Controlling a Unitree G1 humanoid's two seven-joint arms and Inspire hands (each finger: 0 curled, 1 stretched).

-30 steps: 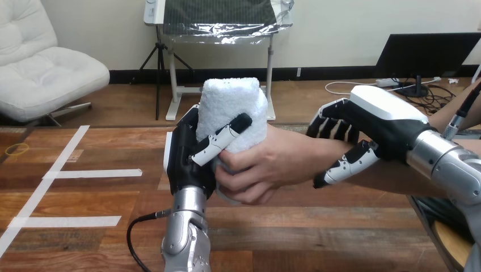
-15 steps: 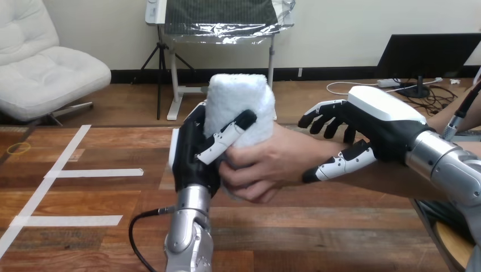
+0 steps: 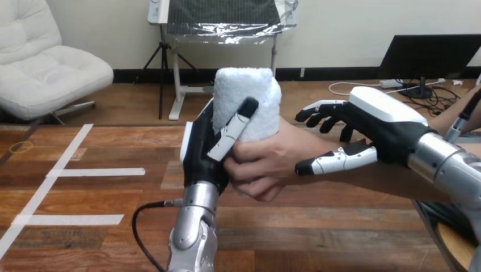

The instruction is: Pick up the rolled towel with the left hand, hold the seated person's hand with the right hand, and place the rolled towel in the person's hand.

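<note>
A white rolled towel (image 3: 247, 100) stands upright above the middle of the table. My left hand (image 3: 201, 152) is at its left side, its thumb (image 3: 232, 131) lying across the towel's front; the fingers are hidden behind the roll. The person's hand (image 3: 266, 161) reaches in from the right and is curled round the towel's lower part, touching my left thumb. My right hand (image 3: 381, 126) straddles the person's wrist (image 3: 334, 156), open. Its fingers (image 3: 317, 109) stretch out behind the wrist and its thumb (image 3: 332, 162) lies straight along the front.
White tape strips (image 3: 93, 171) cross the wooden table (image 3: 317, 226) at the left, with a small yellow ring (image 3: 15, 148) near the far left edge. A black cable (image 3: 143, 226) loops beside my left forearm. The table's right edge (image 3: 424, 218) runs under my right arm.
My right hand's fingers and thumb have uncurled from the person's wrist and now stretch out straight. My left hand with the towel has shifted slightly right, and its thumb lies straighter.
</note>
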